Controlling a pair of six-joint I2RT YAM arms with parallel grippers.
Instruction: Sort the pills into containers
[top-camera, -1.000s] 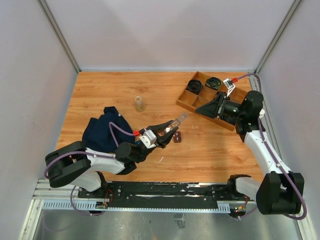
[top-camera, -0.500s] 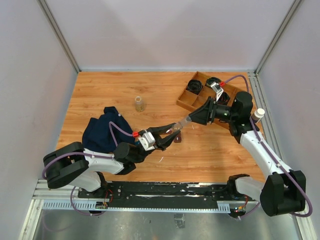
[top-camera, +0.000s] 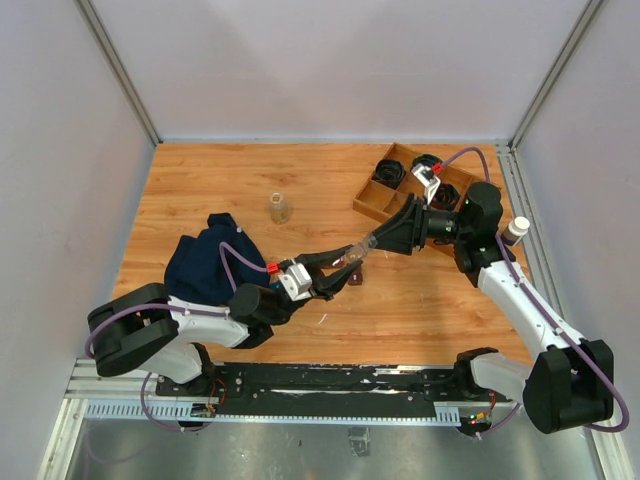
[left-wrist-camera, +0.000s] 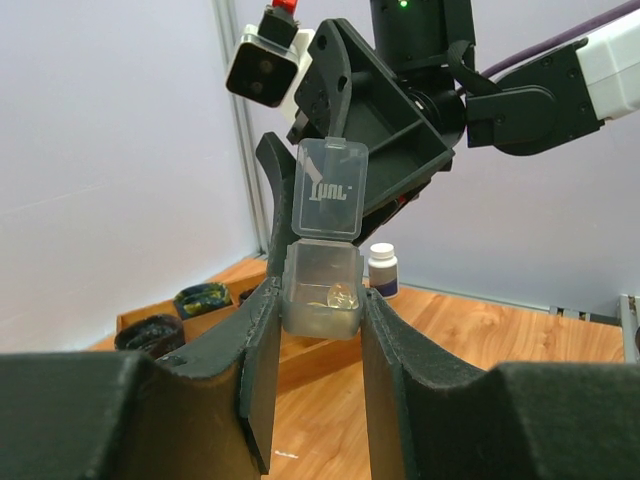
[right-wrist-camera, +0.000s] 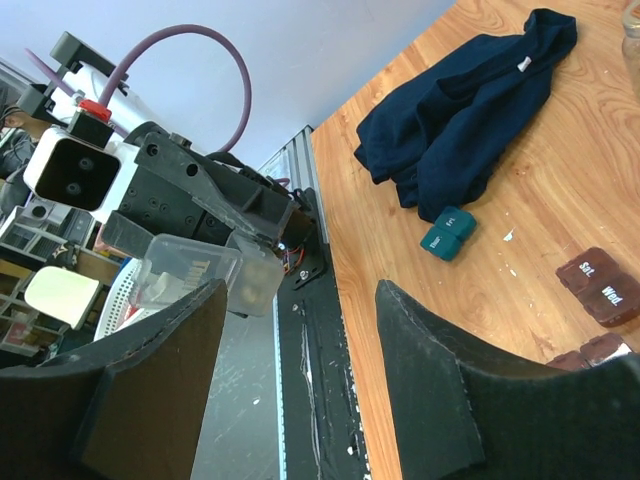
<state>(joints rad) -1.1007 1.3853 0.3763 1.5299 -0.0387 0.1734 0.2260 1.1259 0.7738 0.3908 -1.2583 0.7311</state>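
My left gripper (top-camera: 343, 266) is shut on a small clear plastic pill box (left-wrist-camera: 322, 290), held above the table with its lid (left-wrist-camera: 330, 188) flipped up. One yellowish pill (left-wrist-camera: 342, 296) lies inside. My right gripper (top-camera: 383, 240) is open, its fingertips right at the box's lid end; the box (right-wrist-camera: 215, 275) shows by my left finger (right-wrist-camera: 150, 380). Two dark-brown square containers (right-wrist-camera: 600, 285) with pale day marks lie on the table below; one shows in the top view (top-camera: 355, 274).
A navy cloth (top-camera: 205, 262) lies left of centre, with two teal pill boxes (right-wrist-camera: 448, 232) beside it. A small jar (top-camera: 279, 207) stands behind. The wooden divided tray (top-camera: 400, 205) with black cables is at back right, a white bottle (top-camera: 516, 229) beside it.
My right arm moved a little left to the clear box, its jaws open. My left gripper kept hold of the box and barely moved.
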